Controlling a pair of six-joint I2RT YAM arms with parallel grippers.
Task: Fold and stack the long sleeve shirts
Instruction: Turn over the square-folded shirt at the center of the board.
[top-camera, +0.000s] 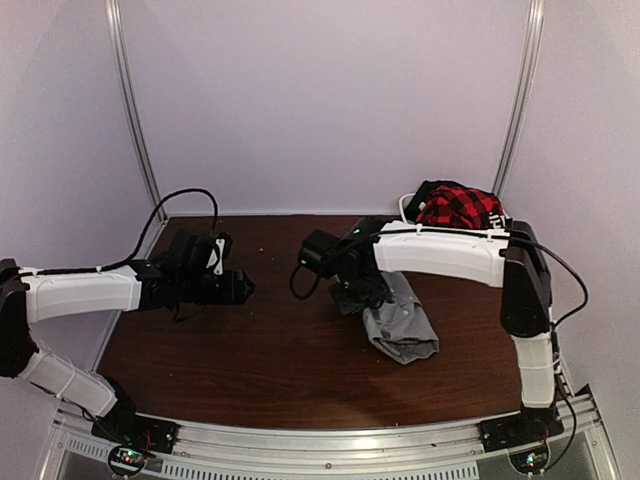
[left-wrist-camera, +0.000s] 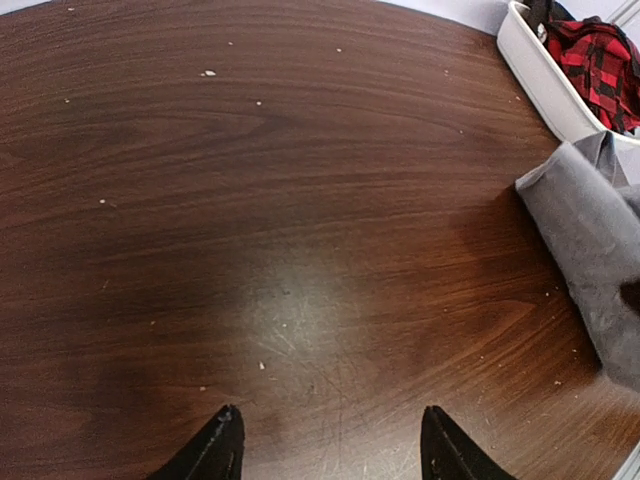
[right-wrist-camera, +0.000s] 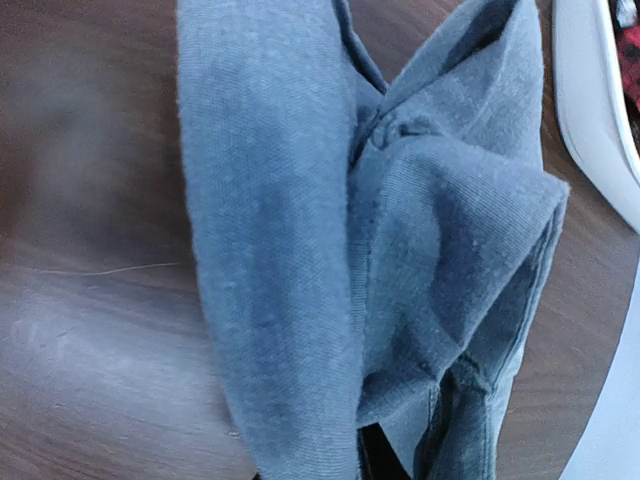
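Grey shirt (top-camera: 405, 330) limp, light, bunched right of centre; right tool (top-camera: 352, 295) clamped on a fold, left tool (left-wrist-camera: 330, 425) open and empty; regrip at shoulder seams, I judge.

Two shirts: one grey, one plaid.
The grey shirt (top-camera: 405, 328) hangs bunched in loose folds from the right tool over the table (top-camera: 250, 350), right of its middle, with its far end drawn into a gather. The red-and-black plaid shirt (top-camera: 458, 207) sits crumpled in a white bin (left-wrist-camera: 540, 75) at the back right corner, just behind the grey one.
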